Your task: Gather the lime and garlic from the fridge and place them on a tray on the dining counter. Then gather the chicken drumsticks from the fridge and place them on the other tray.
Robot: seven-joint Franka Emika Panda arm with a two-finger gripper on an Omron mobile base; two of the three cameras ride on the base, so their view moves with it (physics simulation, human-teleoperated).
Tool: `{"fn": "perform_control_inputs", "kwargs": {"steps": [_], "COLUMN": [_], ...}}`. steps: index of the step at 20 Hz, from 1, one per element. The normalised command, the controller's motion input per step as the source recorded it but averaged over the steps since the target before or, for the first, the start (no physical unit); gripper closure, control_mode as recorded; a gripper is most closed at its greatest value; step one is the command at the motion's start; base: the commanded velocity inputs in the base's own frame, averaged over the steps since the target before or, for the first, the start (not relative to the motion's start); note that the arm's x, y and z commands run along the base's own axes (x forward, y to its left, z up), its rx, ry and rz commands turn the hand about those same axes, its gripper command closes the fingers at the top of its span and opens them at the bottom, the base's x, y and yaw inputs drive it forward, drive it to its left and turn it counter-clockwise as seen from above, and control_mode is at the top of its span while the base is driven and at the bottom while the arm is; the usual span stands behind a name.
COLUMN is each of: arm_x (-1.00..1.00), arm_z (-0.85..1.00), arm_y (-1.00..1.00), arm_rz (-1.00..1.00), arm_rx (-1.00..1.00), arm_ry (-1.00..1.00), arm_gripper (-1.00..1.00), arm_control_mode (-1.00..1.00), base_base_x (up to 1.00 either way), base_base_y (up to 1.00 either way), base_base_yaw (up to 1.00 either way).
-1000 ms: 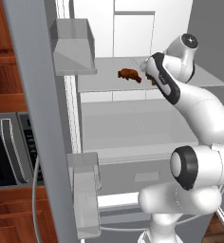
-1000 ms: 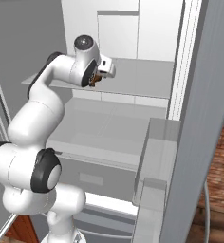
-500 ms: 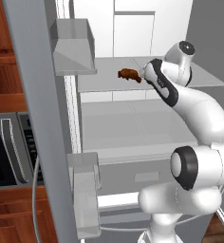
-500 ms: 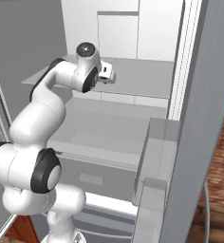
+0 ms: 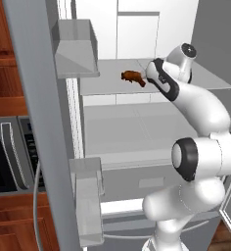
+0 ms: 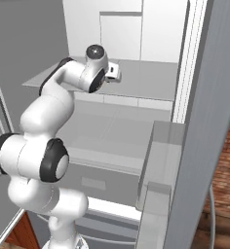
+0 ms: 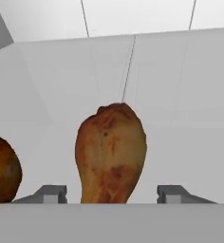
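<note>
Second drumstick [image 7: 2, 171] is cut off at the hand view's left edge. Gripper [image 7: 111, 193] jaws stand apart, flanking the narrow end of a reddish-brown, glossy drumstick [image 7: 111, 154]; contact cannot be confirmed. Both lie on the fridge's [image 5: 39, 122] upper glass shelf [image 5: 112, 83].

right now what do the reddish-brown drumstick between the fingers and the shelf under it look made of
Reddish-brown drumstick: roasted meat, by its mottled, slightly glossy browned skin. Pale grey shelf under it: probably glass or plastic, going by the thin, flat, smooth slab; this render leaves that open.
</note>
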Motion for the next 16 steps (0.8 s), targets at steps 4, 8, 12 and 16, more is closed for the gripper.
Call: {"fn": "perform_control_inputs", "kwargs": {"steps": [4,8,12,16], "arm_x": [0.3,0.02,-0.22,-1.0], "arm_z": [-0.32,-0.21,0.0,-0.08], "arm_y": [0.0,0.0,0.0,0.0], "arm_rz": [0.09,0.03,0.0,0.0], "arm_rx": [0.0,0.0,0.0,0.0], "arm_ry": [0.01,0.12,0.0,-0.12], "arm_gripper": [1.0,1.0,1.0,1.0], "arm_control_mode": [-1.0,-1.0,-1.0,-1.0], "base_base_x": [0.0,0.0,0.0,0.0], "base_base_y": [0.0,0.0,0.0,0.0], "base_base_yaw": [0.0,0.0,0.0,0.0]}}
